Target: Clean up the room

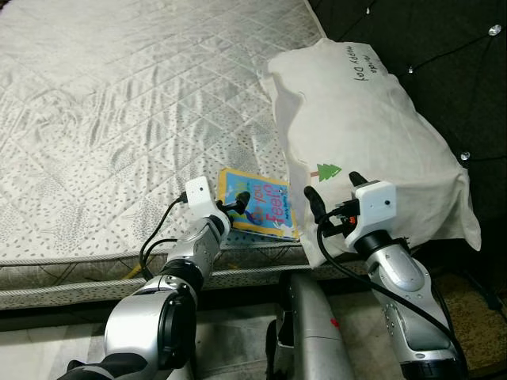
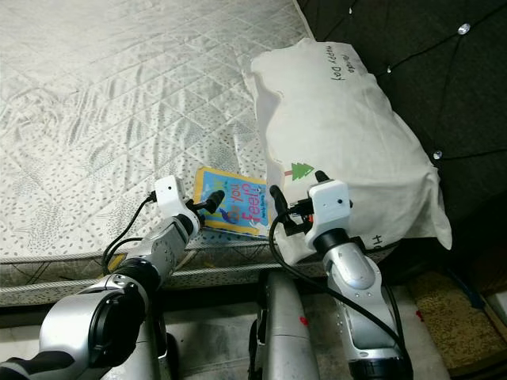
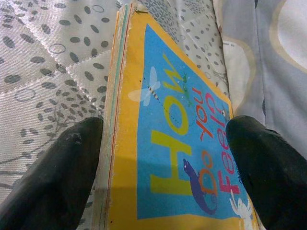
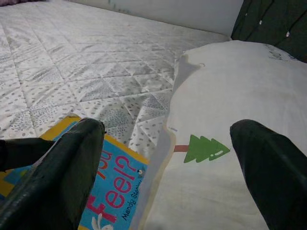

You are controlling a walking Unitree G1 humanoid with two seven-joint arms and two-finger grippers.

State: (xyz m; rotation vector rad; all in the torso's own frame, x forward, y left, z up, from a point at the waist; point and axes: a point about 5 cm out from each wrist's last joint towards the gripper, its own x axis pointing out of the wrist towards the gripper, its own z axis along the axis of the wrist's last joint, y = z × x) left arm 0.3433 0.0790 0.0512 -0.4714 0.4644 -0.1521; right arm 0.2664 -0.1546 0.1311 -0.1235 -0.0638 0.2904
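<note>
A children's book (image 1: 260,203) with a blue and yellow cover lies flat on the white quilted mattress (image 1: 119,119), near its front edge. Its right side touches a large white pillow (image 1: 364,134) with a small green tree print. My left gripper (image 1: 238,203) is open at the book's near left edge. In the left wrist view its fingers (image 3: 53,177) stand wide on either side of the book (image 3: 182,143). My right gripper (image 1: 333,188) is open, with nothing in it, in front of the pillow's lower left corner (image 4: 225,120).
A dark tufted headboard (image 1: 428,47) rises behind the pillow on the right. The mattress's front edge (image 1: 79,277) runs just below my arms. My own silver body (image 1: 313,332) stands on the floor in front of the bed.
</note>
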